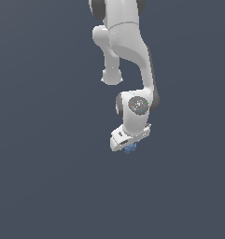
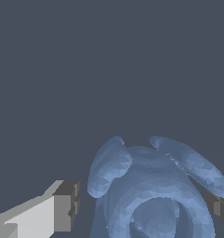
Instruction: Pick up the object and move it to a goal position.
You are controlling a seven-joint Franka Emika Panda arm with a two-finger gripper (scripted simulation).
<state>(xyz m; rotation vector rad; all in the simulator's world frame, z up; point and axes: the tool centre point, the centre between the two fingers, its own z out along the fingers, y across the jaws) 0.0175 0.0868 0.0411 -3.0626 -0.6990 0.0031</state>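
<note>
- Background is a flat dark slate-blue field in both views; I see no table edge, no seam, and no goal marker.
- One arm point(image 1: 128, 56), white, reaching down from the top of the exterior view; one gripper point(image 1: 129, 145) at its end.
- One object point(image 1: 130, 149), a light-blue knobbly lump, tucked just under the gripper and mostly hidden there in the exterior view.
- Wrist view: the object point(image 2: 155, 190) fills the space between two fingers. One pad point(image 2: 67, 207) stands slightly off it; the other point(image 2: 220, 207) is partly covered by a blue lobe.
- Jaws are wide apart around the lump, probably gripping it, though contact on the near pad is hard to confirm from here.
- My call for this step: confirm a firm squeeze on the lump's body, not a single bump, before carrying; move smoothly, since the rounded lobes could roll out.
</note>
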